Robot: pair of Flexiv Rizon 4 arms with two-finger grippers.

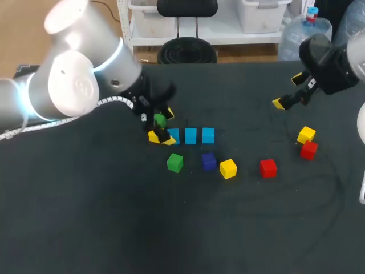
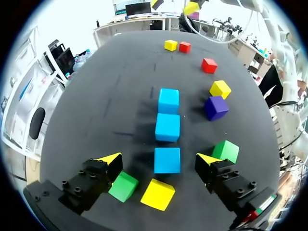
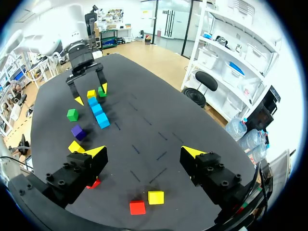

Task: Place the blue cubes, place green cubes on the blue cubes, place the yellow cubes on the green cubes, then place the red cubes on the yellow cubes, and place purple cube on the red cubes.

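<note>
The left gripper (image 2: 158,159) hangs low over the black table (image 2: 96,106) with its two yellow-tipped fingers spread wide and holding nothing. Three blue cubes (image 2: 167,127) lie in a straight row running away ahead of it. The closest blue cube (image 2: 167,160) sits between the fingertips with a gap on both sides. All three have bare tops.

A first green cube (image 2: 123,186) lies on the table just beside one finger, back behind its tip. A first yellow cube (image 2: 158,194) lies next to it, under the gripper's middle. A second green cube (image 2: 226,150) rests just outside the other finger. Further ahead on that side come the purple cube (image 2: 216,108), a second yellow cube (image 2: 220,89) and a red cube (image 2: 209,65). All of these sit singly on the table.

The right gripper (image 3: 144,153) is held well apart from the row, above the table, its fingers also spread and empty. Under it, back toward its wrist, a far red cube (image 3: 137,207) and a far yellow cube (image 3: 155,197) lie side by side.

As for progress, the blue layer looks laid and nothing is stacked on it. The green, yellow, red and purple layers all appear to remain. With the left gripper right beside a green cube, picking up green seems to be the step in hand.
</note>
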